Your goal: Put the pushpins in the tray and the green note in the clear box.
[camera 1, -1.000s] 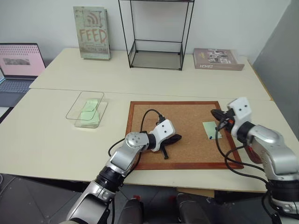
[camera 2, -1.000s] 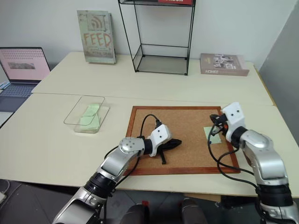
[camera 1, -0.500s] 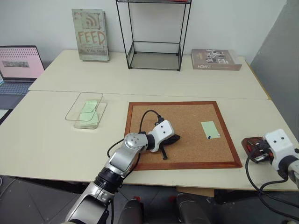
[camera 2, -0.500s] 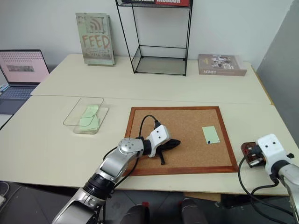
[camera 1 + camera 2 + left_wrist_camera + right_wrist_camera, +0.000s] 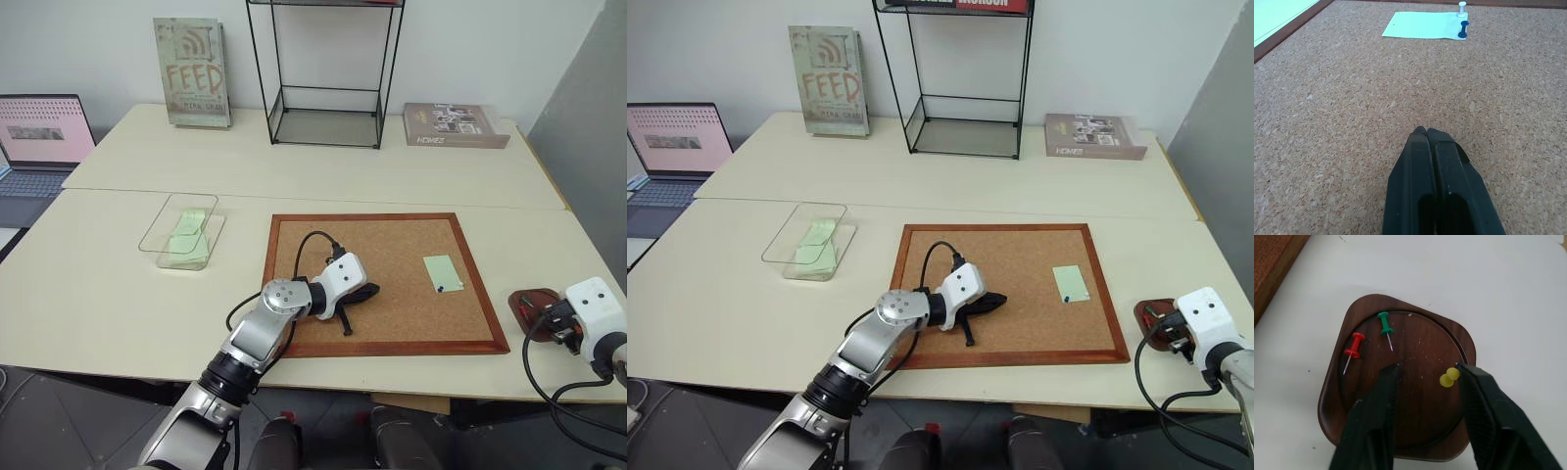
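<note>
Right claw (image 5: 1425,374) hangs spread over the tray (image 5: 1400,382), yellow pin (image 5: 1448,377) beside one finger. I judge pins light, sharp, best pinched by the head.

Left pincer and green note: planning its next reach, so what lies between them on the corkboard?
Bare cork. In the left wrist view, nothing lies between the shut left pincer and the green note.

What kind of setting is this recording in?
Probably an office or lab desk set up for a test: pale tables with a laptop, books, a wire shelf and a corkboard.
</note>
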### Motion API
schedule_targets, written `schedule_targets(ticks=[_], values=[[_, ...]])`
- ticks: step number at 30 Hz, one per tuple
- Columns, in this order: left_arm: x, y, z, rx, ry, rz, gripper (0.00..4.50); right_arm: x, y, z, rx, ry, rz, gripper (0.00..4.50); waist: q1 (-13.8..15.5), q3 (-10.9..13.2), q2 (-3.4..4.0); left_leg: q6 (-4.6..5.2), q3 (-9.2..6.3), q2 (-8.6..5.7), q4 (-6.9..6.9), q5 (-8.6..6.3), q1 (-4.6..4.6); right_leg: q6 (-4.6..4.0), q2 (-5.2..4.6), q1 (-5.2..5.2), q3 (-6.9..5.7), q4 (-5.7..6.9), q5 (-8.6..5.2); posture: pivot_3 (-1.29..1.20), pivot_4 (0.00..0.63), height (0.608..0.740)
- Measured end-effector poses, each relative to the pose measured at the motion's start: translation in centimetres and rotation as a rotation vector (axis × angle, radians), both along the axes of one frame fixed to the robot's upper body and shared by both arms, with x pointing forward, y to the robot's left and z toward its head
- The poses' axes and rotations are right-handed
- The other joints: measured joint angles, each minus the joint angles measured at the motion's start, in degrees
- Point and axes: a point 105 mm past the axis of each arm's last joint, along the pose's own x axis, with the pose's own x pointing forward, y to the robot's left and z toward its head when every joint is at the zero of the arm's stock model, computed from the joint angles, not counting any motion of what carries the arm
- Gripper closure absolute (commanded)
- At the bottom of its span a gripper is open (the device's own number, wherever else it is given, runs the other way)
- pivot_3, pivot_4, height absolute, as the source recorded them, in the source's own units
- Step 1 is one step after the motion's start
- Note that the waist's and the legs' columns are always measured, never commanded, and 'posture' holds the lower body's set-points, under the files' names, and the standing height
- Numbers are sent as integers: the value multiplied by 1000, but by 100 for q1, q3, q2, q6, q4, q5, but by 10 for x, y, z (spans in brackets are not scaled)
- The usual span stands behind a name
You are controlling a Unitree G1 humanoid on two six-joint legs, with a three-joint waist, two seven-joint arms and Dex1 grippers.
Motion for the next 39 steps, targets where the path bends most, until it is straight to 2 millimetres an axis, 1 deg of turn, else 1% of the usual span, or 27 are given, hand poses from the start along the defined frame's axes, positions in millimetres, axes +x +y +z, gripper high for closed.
schedule_targets(ticks=[1, 3, 4, 5, 7, 8, 10, 13, 15, 17, 18, 19, 20, 22, 24, 26, 28, 30, 34, 36, 38, 39], values=[[0, 0, 0, -1, 0, 1, 4500, 0, -1, 0, 4, 3, -3, 1553, 0, 0, 0, 0, 0, 0, 0, 0, -1, 0, 0, 0, 0, 0, 0, 0, 150, 740], [0, 0, 0, -2, 0, 1, 4500, -1, -2, 1, 7, 3, -10, 1228, 0, 0, 0, 0, 0, 0, 0, 0, -1, 0, 0, 0, 0, -1, 0, 0, 150, 740], [0, 0, 0, -2, 0, 2, 4500, -1, -3, 2, 11, 0, -14, 954, 0, 0, 0, 0, 0, 0, 0, 0, -1, 0, 0, 0, 0, -1, 0, 0, 150, 740], [0, 0, 0, -2, -1, 2, 4500, -1, -3, 2, 32, 1, -19, 839, 0, 0, 0, 0, 0, 0, 0, 0, -1, 0, 0, 0, 0, -1, 0, 0, 150, 740], [0, 0, 0, -3, -1, 4, 4500, -1, -1, 2, 73, 0, -24, 383, 0, 0, 0, 0, -1, 0, 0, 0, -1, 0, 0, 0, -1, -1, 0, 0, 150, 740], [0, 0, 0, -3, -2, 5, 4500, -1, -1, 2, 91, 0, -25, 224, 0, 0, 0, 0, -1, 0, 0, 0, -1, 0, 0, 0, 0, -1, 0, 0, 150, 740], [0, -1, 0, -3, -2, 5, 4500, -2, -1, 2, 101, -1, -27, 51, 0, 0, 0, 0, -1, 0, 1, 0, -1, 0, 0, 0, 0, -1, 0, 0, 150, 740], [0, -1, 0, -4, -3, 5, 4500, -2, -2, 5, 112, -11, -31, 51, 0, 0, 0, 0, -1, 0, 1, 0, -1, 0, 0, 0, 0, -2, 0, 0, 150, 740], [0, -1, 0, -4, -4, 4, 4500, -2, 1, 14, 152, -39, -6, 51, 0, 0, 1, 0, -1, 0, 0, 0, -1, 0, 0, 0, 0, -2, 0, 0, 150, 740], [0, -1, 0, -4, -6, 4, 4500, -1, 10, 26, 198, -80, 42, 51, 0, 0, 1, 0, -1, 0, 0, 0, -1, 0, 1, 0, -1, -2, 0, 0, 150, 740], [0, 0, 0, -4, -8, 4, 4500, 1, 19, 33, 223, -104, 87, 51, -1, 0, 0, 0, -2, 0, 0, 0, -1, 0, 1, 0, -2, -2, 0, 0, 150, 740], [0, 0, 0, -4, -9, 4, 4500, 2, 30, 38, 258, -124, 128, 51, -1, 1, -2, 0, -3, 1, 1, 0, -1, 0, 1, 1, -3, -2, 0, 0, 150, 740], [0, 0, 0, -4, -9, 4, 4500, 3, 34, 40, 277, -135, 142, 51, -1, 1, -6, 0, -5, 1, 0, 0, -1, 0, 1, 1, -4, -2, 0, 0, 150, 740], [0, 0, -1, -4, -10, 2, 4500, 6, 55, 37, 354, -153, 198, 51, -3, 0, -8, 0, -6, 2, 0, 0, -1, 0, 2, 1, -5, -7, -1, 0, 150, 740], [1, 0, 0, -1, -10, -2, 4500, 15, 74, 27, 417, -164, 220, 51, -5, -2, -3, 0, -3, 3, 0, 0, -4, 0, 1, 1, -3, -17, 0, 0, 150, 740], [2, -1, 1, -1, -13, -4, 4500, 23, 82, 21, 443, -172, 215, 51, -4, -2, -1, 2, -2, 3, 1, 1, -10, 1, 1, 2, -2, -29, 0, 0, 150, 740], [2, -1, 1, 0, -14, -6, 4500, 38, 89, 17, 448, -198, 208, 51, -5, -3, 0, 4, -3, 6, -2, 2, -16, 5, 2, 3, -4, -45, 3, 0, 150, 740], [2, -2, 1, -1, -16, -11, 4500, 41, 96, 13, 446, -194, 228, 51, 4, -3, 1, 4, -5, 5, -5, 2, -20, 7, 2, 3, -5, -46, 4, 0, 150, 740], [1, -3, 2, -3, -22, -19, 4500, 47, 97, 3, 447, -179, 213, 51, 10, -3, 1, 4, -8, 1, -9, 1, -26, 9, 1, 2, -5, -47, 6, 0, 150, 740], [1, -3, 2, -2, -23, -16, 4500, 48, 96, 0, 443, -175, 210, 405, 10, -3, 1, 4, -10, 1, -9, 1, -25, 9, 1, 2, -5, -47, 6, 0, 150, 740], [1, -2, 2, -1, -24, -15, 4500, 48, 97, -1, 443, -175, 217, 623, 7, -3, 1, 4, -10, 2, -8, 1, -24, 9, 2, 2, -5, -46, 6, 0, 150, 740], [1, -2, 1, 0, -25, -15, 4500, 48, 98, -3, 444, -170, 219, 858, 7, -3, 1, 5, -10, 2, -6, 2, -24, 9, 2, 2, -5, -46, 6, 0, 150, 740]])
